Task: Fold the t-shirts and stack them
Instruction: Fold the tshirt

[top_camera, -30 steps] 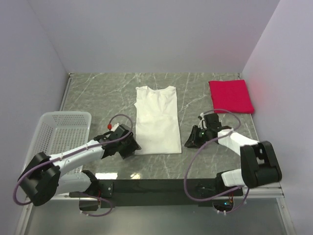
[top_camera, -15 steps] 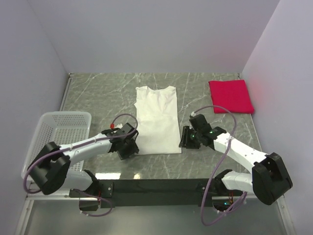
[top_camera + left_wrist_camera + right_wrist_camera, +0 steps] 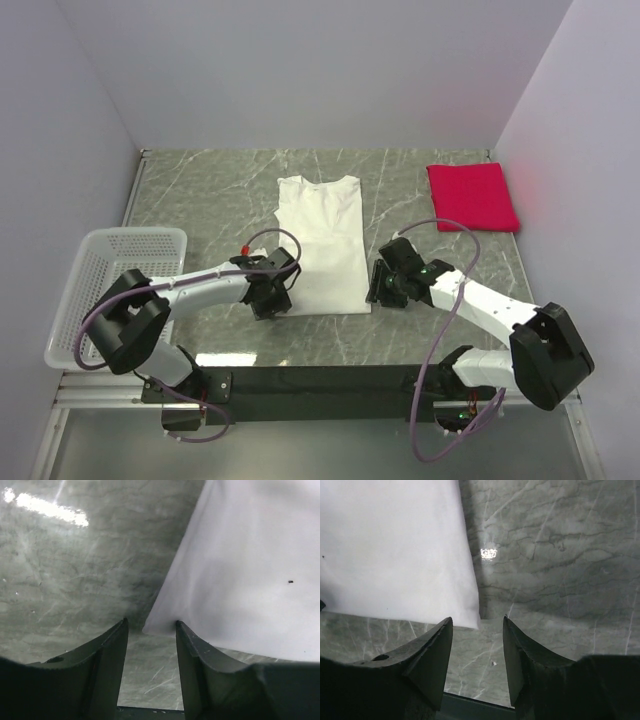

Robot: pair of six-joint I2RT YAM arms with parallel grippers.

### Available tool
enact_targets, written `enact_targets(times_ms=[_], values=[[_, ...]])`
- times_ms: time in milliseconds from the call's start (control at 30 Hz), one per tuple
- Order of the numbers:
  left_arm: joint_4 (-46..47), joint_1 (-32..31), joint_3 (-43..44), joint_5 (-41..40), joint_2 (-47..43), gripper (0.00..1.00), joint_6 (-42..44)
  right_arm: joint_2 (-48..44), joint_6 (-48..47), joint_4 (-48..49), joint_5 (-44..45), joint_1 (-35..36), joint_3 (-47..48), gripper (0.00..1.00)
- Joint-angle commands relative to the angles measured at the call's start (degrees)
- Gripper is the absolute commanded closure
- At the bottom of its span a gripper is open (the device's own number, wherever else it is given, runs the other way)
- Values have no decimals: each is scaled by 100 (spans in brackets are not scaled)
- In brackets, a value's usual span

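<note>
Jaws spread, left gripper (image 3: 150,624) and right gripper (image 3: 478,621) straddle near corners of white shirt (image 3: 320,240); basket (image 3: 130,232) sits left, red shirt (image 3: 472,196) far right.

1. Setting: robotics laboratory test cell.
2. Enclosure: plain pale walls (image 3: 320,70) box in the marble-patterned desk (image 3: 200,190) on three sides.
3. Equipment: the left arm (image 3: 190,290) and right arm (image 3: 490,305) are bolted to a black base rail (image 3: 330,380) at the desk's near edge.
4. Wiring: exposed purple cables (image 3: 440,222) loop along both arms.
</note>
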Motion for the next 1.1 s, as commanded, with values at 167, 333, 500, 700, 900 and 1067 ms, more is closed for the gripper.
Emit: enact_targets(times_ms=[167,333,500,700,900,1067], values=[[-235,-260,414,-251,623,64,287,324,284,-226,400,124,359,48],[-174,-314,361,-181,677,78,279,561,355,-323,365,212,482,48],[-130,-358,300,-128,677,93,270,684,460,-270,295,291,464,49],[-103,-393,230,-66,598,99,226,930,504,-340,312,388,534,52],[-95,-393,151,-84,501,99,165,1422,557,-578,356,511,605,53],[-86,-393,106,-49,457,99,164,1712,548,-744,374,616,763,53]])
